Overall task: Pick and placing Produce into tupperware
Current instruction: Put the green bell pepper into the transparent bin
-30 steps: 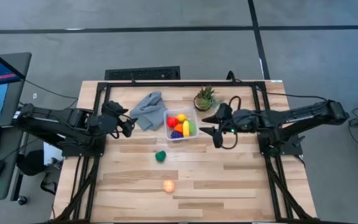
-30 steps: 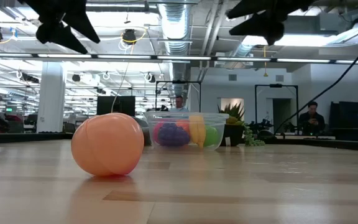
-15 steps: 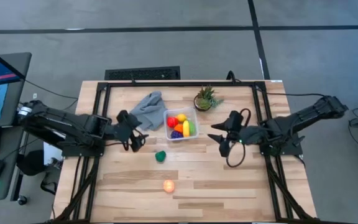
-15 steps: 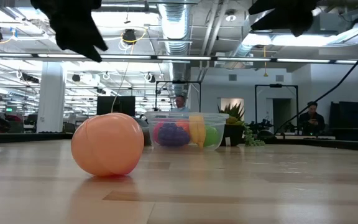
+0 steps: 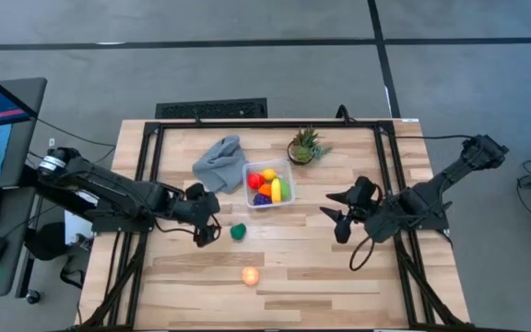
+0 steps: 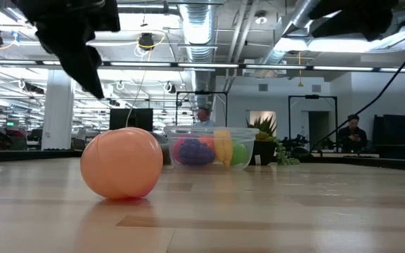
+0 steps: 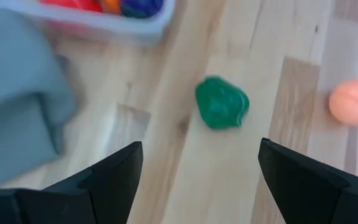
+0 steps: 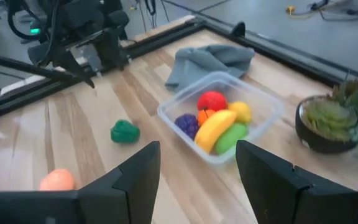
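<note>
- We are holding our left gripper (image 5: 207, 231) with its jaws parted and empty, just beside the dark green vegetable (image 5: 238, 231) lying on the table (image 5: 339, 277); in the left wrist view that vegetable (image 7: 222, 102) is sitting between the two fingers, farther ahead.
- We are hanging our right gripper (image 5: 337, 219) off to the other side with nothing between its part-open jaws, well apart from the container (image 5: 269, 184).
- The clear container (image 8: 219, 118) is already holding a red piece, a yellow one, an orange one, a purple one, a light green one and the banana (image 8: 214, 129).
- The peach (image 5: 250, 275) is lying nearer the table's front edge, apart from everything.
- We are judging the green vegetable light, hard and smooth, so likely to slip or roll; closing across its widest part looks safest.
- Its lumpy shape is too blurred to name, and in the low view the peach (image 6: 121, 163) is hiding it completely.
</note>
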Available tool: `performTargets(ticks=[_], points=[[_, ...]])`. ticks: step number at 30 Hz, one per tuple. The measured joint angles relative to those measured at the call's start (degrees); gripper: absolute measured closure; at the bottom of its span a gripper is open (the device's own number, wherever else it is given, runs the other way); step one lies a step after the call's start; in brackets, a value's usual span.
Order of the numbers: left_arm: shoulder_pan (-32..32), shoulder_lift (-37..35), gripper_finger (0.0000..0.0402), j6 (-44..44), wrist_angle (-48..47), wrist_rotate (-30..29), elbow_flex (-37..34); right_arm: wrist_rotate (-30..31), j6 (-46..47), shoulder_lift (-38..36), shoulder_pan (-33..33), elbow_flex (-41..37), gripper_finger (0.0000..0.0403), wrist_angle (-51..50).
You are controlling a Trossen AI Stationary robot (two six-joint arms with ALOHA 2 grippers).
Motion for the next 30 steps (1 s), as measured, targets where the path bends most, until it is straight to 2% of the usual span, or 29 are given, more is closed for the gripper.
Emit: performTargets(ticks=[13, 22, 30], points=[[0.02, 4.68, 0.0093, -3.37, 5.10, 1.50, 0.09, -0.02, 9.56, 0.03, 4.31, 0.00, 0.0169, -9.61], [0.00, 8.62, 0.0093, -5.01, 7.16, 1.37, 0.63, 1.67, 9.59, 0.05, 6.71, 0.00, 0.0169, -11.39], [-0.04, 14.51, 0.0093, -3.08, 7.31, 1.85, 4.08, 2.92, 9.68, 0.03, 9.84, 0.00, 0.0169, -13.25]])
